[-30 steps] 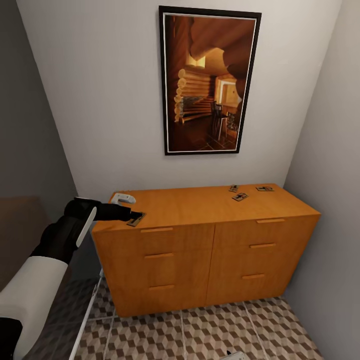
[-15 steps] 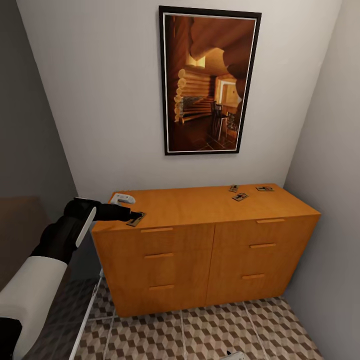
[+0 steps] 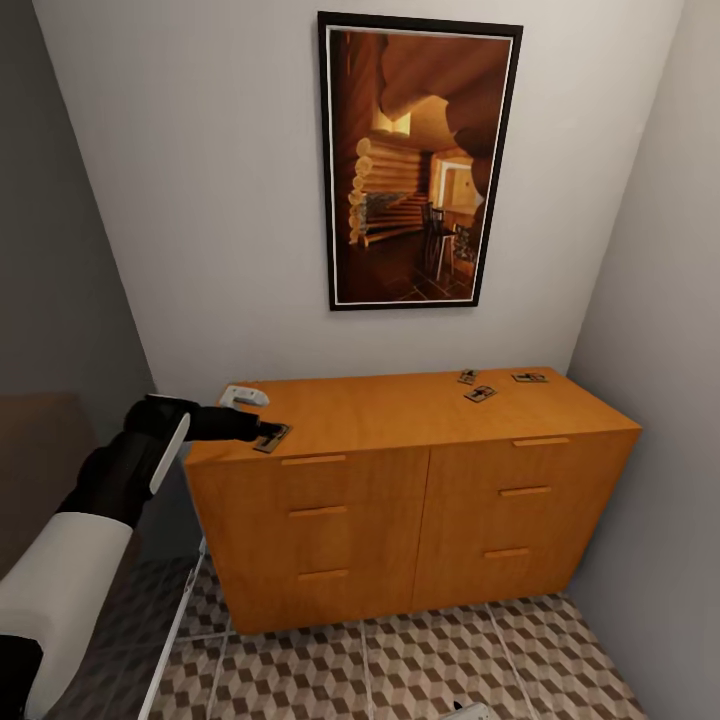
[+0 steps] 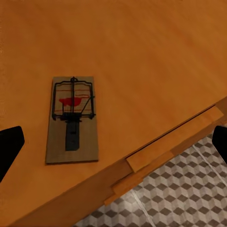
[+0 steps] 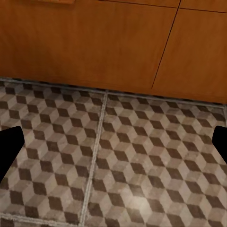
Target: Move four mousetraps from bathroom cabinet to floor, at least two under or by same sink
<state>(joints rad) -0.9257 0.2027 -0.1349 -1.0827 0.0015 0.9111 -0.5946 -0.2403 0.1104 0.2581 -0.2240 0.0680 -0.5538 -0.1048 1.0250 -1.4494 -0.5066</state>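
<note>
The orange-brown cabinet stands against the wall under a picture. One mousetrap lies flat near the front left edge of its top. In the left wrist view this mousetrap is a tan board with dark wire and a red spot. My left gripper hovers just over it, open, and the trap lies between the wide-apart black fingertips, nearer one of them. Three more mousetraps lie at the back right of the top. My right gripper hangs open and holds nothing over the cube-patterned floor.
A small white rounded part of my left gripper shows at the top's back left corner. Walls close in on both sides of the cabinet, and a framed picture hangs above. Drawer fronts rise right ahead of the right gripper. Tiled floor spreads before the cabinet.
My left forearm has shifted very slightly to the left. The gripper stays over the same mousetrap and nothing else has moved.
</note>
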